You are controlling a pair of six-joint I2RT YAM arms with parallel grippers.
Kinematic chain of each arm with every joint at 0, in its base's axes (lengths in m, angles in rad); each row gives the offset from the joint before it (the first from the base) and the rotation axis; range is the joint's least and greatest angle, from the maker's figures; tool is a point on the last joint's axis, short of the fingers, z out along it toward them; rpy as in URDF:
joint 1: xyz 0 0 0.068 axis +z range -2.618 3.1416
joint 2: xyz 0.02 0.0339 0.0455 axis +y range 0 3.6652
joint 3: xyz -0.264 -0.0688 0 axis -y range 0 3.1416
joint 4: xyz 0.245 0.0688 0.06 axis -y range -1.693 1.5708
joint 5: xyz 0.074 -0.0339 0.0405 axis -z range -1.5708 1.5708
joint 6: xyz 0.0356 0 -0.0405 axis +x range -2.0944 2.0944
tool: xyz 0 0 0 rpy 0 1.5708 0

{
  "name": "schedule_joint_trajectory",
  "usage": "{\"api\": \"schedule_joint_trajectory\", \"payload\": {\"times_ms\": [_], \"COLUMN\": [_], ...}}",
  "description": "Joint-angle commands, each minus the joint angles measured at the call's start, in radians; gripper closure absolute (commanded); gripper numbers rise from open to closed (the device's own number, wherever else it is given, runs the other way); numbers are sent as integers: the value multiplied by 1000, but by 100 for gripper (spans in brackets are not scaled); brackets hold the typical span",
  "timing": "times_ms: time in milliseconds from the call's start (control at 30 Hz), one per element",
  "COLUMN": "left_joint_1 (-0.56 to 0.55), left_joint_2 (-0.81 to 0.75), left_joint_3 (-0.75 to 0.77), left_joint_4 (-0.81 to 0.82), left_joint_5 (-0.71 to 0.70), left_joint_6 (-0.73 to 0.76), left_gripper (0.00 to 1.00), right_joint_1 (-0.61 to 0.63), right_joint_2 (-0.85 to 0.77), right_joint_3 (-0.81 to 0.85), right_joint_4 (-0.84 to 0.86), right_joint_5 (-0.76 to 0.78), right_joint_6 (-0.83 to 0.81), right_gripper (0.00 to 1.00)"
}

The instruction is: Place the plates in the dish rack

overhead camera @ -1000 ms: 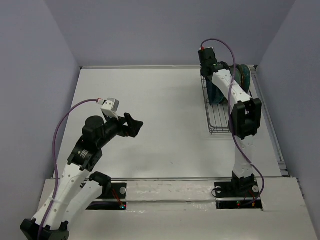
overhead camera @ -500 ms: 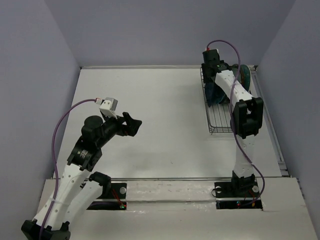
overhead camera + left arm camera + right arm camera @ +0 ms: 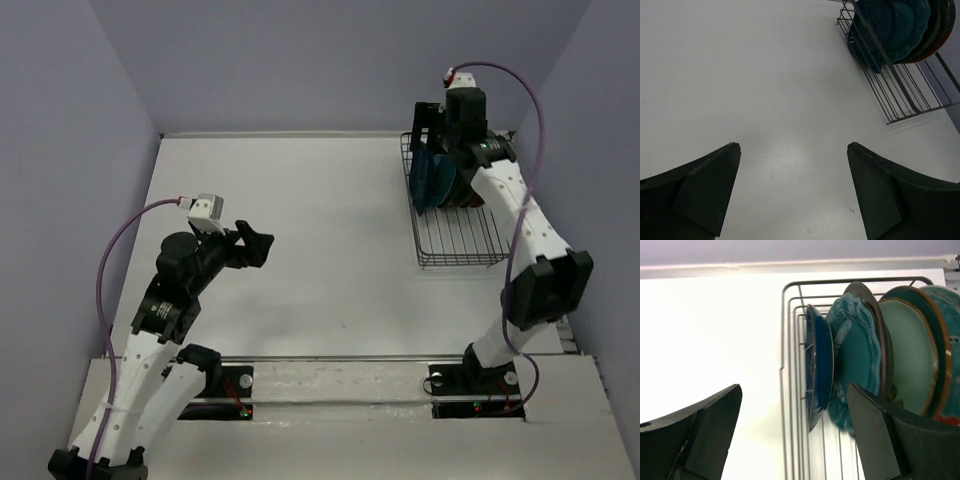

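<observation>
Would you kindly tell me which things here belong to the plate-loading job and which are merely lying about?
Job: dish rack; dark-blue plate, scalloped teal plate and pale green plate, all standing in it.
Not the job: table; purple cable.

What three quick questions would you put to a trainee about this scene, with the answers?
1. True or false: a plate lies flat on the table.
2. In the dish rack, which one stands nearest the left arm? A the dark-blue plate; B the pale green one; C the red one.
3. What do the left end effector and the right end effector hold?
Key: 1 false; 2 A; 3 nothing, both are open.
</observation>
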Motion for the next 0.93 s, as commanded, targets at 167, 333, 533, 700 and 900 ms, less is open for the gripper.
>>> {"api": "schedule_joint_trajectory", "payload": {"times_ms": [167, 333, 533, 700, 900], "left_joint_1": [5, 5, 5, 5, 5], "left_joint_2": [-92, -119, -145, -169, -166], "left_joint_3": [108, 226, 286, 302, 294], "left_joint_4": [103, 169, 233, 247, 211], "left_joint_5": [-49, -27, -27, -27, -9], "left_joint_6": [-42, -78, -110, -112, -81], "left_gripper": [1, 1, 1, 1, 1], "right_joint_1": [21, 21, 21, 21, 21], "right_joint_2": [-715, -1109, -1368, -1431, -1411], "right_joint_3": [-580, -741, -737, -724, -735], "right_joint_4": [471, 452, 375, 327, 327], "right_joint_5": [-523, -587, -531, -508, -492], "right_joint_6": [255, 289, 277, 268, 275], "right_gripper": [0, 0, 0, 0, 0]}}
